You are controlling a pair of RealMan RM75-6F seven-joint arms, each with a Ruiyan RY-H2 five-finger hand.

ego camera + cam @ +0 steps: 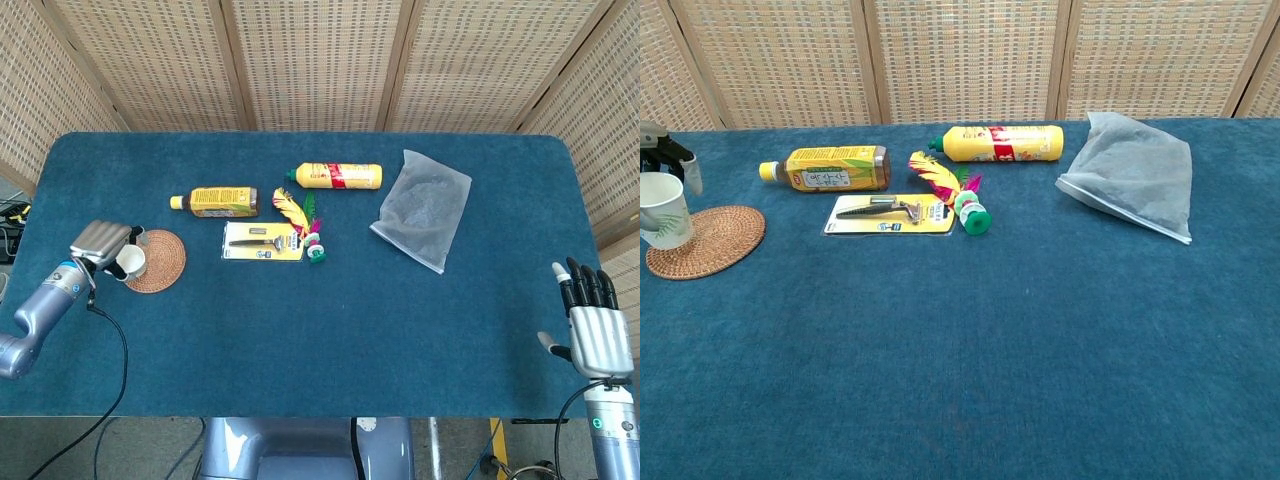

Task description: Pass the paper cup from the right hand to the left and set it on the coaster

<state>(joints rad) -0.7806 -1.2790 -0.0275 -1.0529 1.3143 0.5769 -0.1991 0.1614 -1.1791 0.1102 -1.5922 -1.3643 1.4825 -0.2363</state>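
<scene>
The white paper cup [130, 263] with a green print sits in my left hand [100, 240], at the left edge of the round woven coaster [160, 262]. In the chest view the cup [662, 210] is at the frame's far left, slightly tilted, over the coaster's [712, 240] left rim, with dark fingertips [682, 163] above it. I cannot tell whether its base touches the coaster. My right hand [597, 328] hangs off the table's front right corner, fingers straight and apart, holding nothing.
Behind the coaster lies a brown tea bottle [215, 201]. A carded razor [262, 241], a feathered shuttlecock toy [305, 225], a yellow bottle [338, 176] and a clear plastic bag [425, 207] lie across the blue table [330, 340].
</scene>
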